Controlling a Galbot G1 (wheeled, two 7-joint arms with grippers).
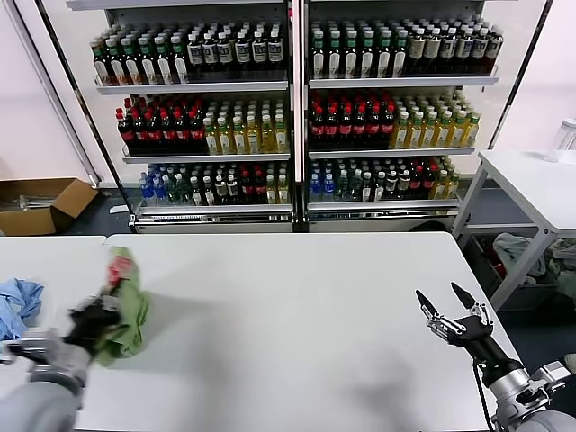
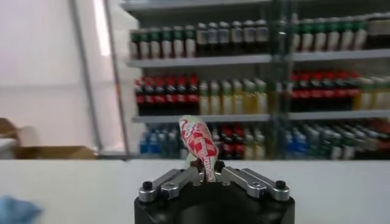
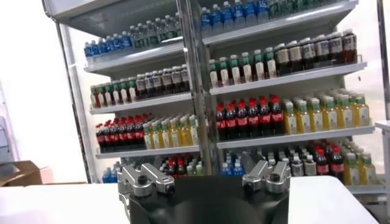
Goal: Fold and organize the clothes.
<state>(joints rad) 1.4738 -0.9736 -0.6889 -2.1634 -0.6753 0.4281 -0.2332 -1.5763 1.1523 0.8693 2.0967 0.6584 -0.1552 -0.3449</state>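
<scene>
A light green polo shirt (image 1: 129,301) is bunched up at the left of the white table (image 1: 297,333), its red-and-white checkered print showing at the top. My left gripper (image 1: 97,317) is shut on the shirt and holds it lifted in a crumpled bundle. In the left wrist view the checkered fabric (image 2: 199,145) stands up from between the closed fingers (image 2: 194,175). My right gripper (image 1: 447,309) is open and empty above the table's right side, well away from the shirt. Its fingers (image 3: 144,181) are spread wide in the right wrist view.
A blue cloth (image 1: 18,302) lies at the far left table edge. Drink coolers full of bottles (image 1: 292,108) stand behind the table. A cardboard box (image 1: 40,205) sits on the floor at left. A second white table (image 1: 535,184) is at right.
</scene>
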